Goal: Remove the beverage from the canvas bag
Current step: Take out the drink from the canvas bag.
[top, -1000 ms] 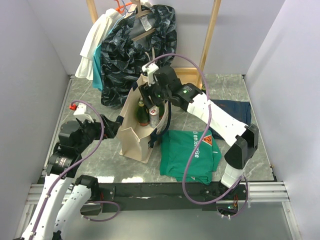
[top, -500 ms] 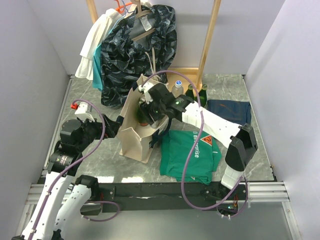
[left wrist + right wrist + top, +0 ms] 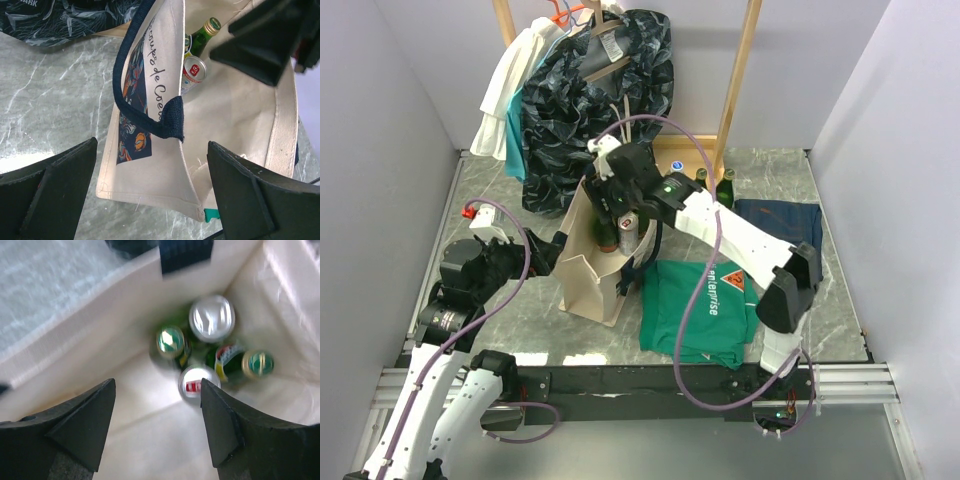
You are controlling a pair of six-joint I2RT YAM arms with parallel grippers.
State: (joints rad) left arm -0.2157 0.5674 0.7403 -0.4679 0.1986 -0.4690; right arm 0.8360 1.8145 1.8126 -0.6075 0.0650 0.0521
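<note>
The cream canvas bag with navy straps stands open mid-table. It also shows in the left wrist view. Inside it the right wrist view shows two silver cans and two green bottles. One can and a green bottle also show in the left wrist view. My right gripper is open and empty, above the bag's mouth and looking down into it. My left gripper is open, with the bag's near upper corner between its fingers, at the bag's left side.
A blue-capped bottle and two green bottles stand behind the bag. A green T-shirt and a folded navy garment lie to the right. A dark patterned garment and a white one hang on the wooden rack.
My right gripper dipped toward the bag's mouth, then shifted a little back and left above it. The left arm and the bag have not moved.
</note>
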